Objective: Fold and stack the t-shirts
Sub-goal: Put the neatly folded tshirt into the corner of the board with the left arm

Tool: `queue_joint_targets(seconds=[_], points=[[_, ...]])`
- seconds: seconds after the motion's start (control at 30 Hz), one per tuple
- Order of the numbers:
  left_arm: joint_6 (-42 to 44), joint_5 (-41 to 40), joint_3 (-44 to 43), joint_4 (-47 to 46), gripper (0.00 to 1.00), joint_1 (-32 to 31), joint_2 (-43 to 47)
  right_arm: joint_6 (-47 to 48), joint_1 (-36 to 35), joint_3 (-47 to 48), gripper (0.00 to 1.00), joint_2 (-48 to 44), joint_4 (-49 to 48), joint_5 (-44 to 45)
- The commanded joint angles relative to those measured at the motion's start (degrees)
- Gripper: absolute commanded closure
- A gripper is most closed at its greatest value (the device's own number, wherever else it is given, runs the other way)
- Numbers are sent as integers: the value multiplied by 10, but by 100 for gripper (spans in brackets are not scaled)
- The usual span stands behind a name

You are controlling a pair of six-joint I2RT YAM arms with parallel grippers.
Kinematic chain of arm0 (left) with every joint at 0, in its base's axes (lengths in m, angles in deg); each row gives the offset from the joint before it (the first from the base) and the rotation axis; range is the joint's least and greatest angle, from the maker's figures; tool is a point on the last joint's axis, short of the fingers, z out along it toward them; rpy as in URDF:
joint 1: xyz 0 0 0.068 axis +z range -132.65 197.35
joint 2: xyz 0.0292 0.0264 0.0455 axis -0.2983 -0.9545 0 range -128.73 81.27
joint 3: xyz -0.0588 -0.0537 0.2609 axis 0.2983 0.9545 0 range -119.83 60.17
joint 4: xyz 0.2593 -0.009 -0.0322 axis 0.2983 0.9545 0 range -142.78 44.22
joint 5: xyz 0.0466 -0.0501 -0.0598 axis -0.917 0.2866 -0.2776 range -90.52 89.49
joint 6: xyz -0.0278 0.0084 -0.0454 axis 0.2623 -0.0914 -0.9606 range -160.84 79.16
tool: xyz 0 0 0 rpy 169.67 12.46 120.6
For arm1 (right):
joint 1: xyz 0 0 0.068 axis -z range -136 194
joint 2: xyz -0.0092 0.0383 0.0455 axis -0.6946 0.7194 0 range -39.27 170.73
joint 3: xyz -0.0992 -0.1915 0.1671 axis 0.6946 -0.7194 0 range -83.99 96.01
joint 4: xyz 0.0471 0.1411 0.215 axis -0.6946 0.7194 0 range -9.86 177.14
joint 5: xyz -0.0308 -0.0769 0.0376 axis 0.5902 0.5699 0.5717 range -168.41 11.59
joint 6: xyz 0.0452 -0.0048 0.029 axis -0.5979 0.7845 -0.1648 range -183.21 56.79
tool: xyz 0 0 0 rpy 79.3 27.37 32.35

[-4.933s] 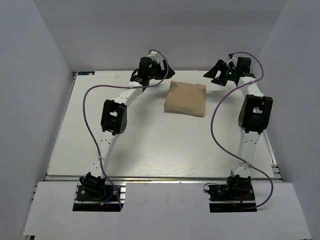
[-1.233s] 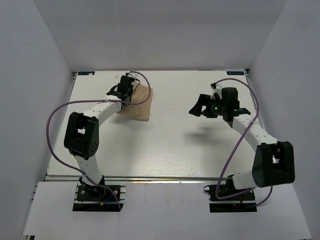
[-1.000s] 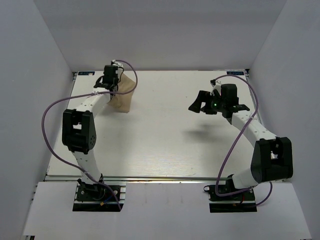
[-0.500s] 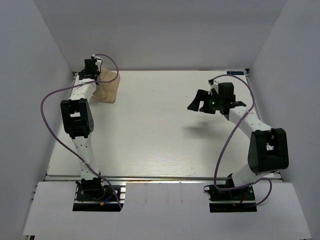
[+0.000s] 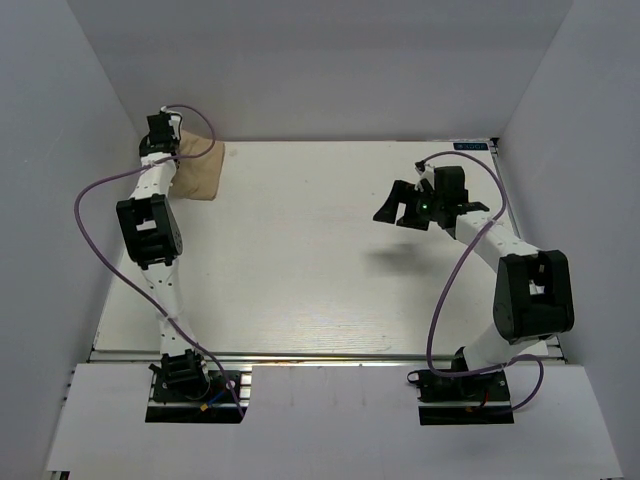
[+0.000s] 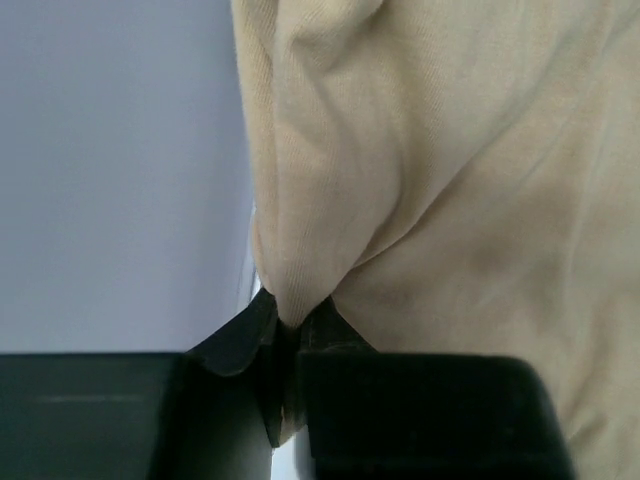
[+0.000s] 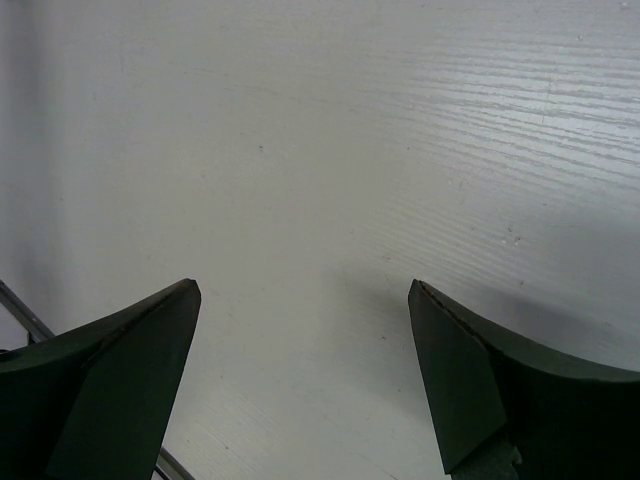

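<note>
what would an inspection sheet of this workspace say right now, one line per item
surface: white table, wood-grain top
job's things: one tan t-shirt, folded into a square at the far left corner against the wall
clutter: nothing seen
grippers: left gripper shut on a pinched fold of the t-shirt; right gripper open, holding nothing, above bare table at far right
cables: purple cables loop loosely beside both arms, none snagged on the cloth
surroundings: plain pale walls on three sides
</note>
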Motion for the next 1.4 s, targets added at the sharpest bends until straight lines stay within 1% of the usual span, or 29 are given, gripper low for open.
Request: queue_joint_targets(seconds=[0.0,0.03,0.07,0.17,0.27,0.43,0.47,0.53,0.57,0.6,0.63,0.67,0.7,0.73,0.77,0.8,0.83,0.87,0.9,0.93,0.97,1.0,1.07,1.1,1.2,1.3,1.33,1.37], points=[[-27,-40,-39,-5,93,6,12,-10,-3,19,10,10,-18,-14],[-33,-57,-49,2,30,6,12,-10,-1,20,10,10,-18,-14],[-33,-68,-56,2,0,6,12,-11,-1,22,10,15,-18,-18],[-27,-60,-46,-20,0,6,19,-10,-3,16,10,9,-18,-19],[-46,-31,-46,-4,0,6,42,-9,-2,14,10,4,-17,-15],[-87,46,17,4,0,-7,92,-10,-5,0,10,-12,-35,-18],[-109,103,18,35,0,-13,92,-11,-5,-1,10,-12,-38,-18],[-138,176,5,78,0,-13,98,-8,-5,-4,10,-20,-41,-12],[-184,224,5,96,0,-20,108,-4,-6,-5,10,-23,-35,-9],[-202,238,13,113,0,-27,119,0,-3,-2,10,-35,-27,7],[-216,245,36,120,0,-33,150,11,-2,-2,10,-41,-21,11],[-242,236,56,120,0,-54,172,14,-1,-2,10,-54,-8,21],[-251,236,83,106,0,-69,198,16,-1,-8,10,-61,1,44],[-251,236,151,91,0,-85,229,27,2,-11,10,-82,7,67],[-267,220,190,73,0,-126,261,30,2,-19,10,-87,12,88],[-272,214,231,31,0,-149,325,29,1,-31,10,-95,12,94],[-273,199,303,14,0,-172,356,33,2,-49,10,-118,3,98],[-289,191,341,-3,0,-219,385,32,1,-56,10,-127,-4,92],[-299,185,377,-33,0,-239,410,30,1,-72,10,-133,-12,89],[-309,185,437,-42,0,-258,453,30,0,-78,10,-151,-24,81],[-321,178,464,-48,0,-277,471,28,1,-91,10,-157,-27,78],[-340,166,508,-48,0,-315,486,28,2,-99,10,-163,-27,77],[-353,154,546,-53,0,-349,528,28,2,-111,10,-171,-28,78],[-363,154,589,-53,0,-374,545,28,1,-120,10,-177,-29,78],[-402,161,653,-96,0,-399,596,31,0,-142,10,-192,-41,63],[-402,133,658,-101,0,-425,590,22,2,-165,10,-201,-63,58],[-396,106,647,-83,0,-435,583,18,1,-169,10,-201,-63,56],[-396,98,639,-76,0,-435,576,19,2,-172,10,-203,-85,54]])
